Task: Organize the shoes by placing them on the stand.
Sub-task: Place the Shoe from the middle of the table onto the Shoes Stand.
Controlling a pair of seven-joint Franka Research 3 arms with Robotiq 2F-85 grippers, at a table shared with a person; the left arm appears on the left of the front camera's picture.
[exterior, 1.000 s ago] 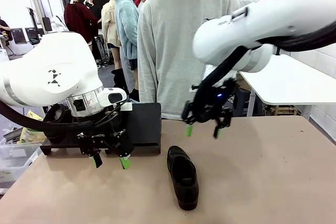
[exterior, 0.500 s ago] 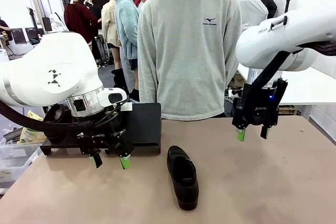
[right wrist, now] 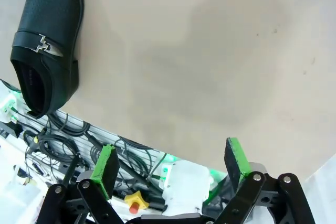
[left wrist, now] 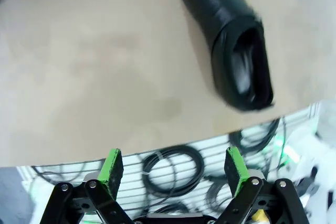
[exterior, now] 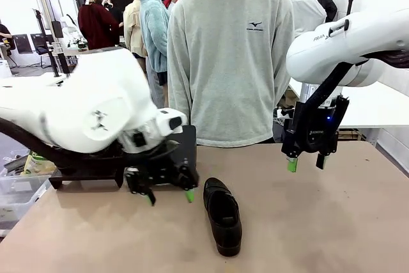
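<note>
A lone black shoe (exterior: 222, 216) lies on the table (exterior: 332, 222) close to the near edge, roughly at six o'clock from the table's middle, heel toward the robot's side and toe pointing toward the person; in the right wrist view its metal buckle shows across the vamp. Just to its ten o'clock hangs the left gripper (exterior: 169, 196), jaws spread wide and empty, the green pads well above the tabletop. A second ago that arm hung farther out toward nine o'clock, in front of the stand; it has since swung in so that its nearer pad is just beside the shoe's toe end, and the blur on its white casing says it is moving fast. From its own wrist camera the shoe sits ahead of the fingers at about one o'clock, not between them. The right gripper (exterior: 305, 161), also open and holding nothing, has pulled back from above the shoe out to three o'clock and has sat there for the last half second. Beyond the left arm the black stand (exterior: 182, 151) waits at the far left of the table, with the person (exterior: 223, 55) standing behind it all. My reading: the right arm has ceded the pick, and the left is lining up to take the shoe.
</note>
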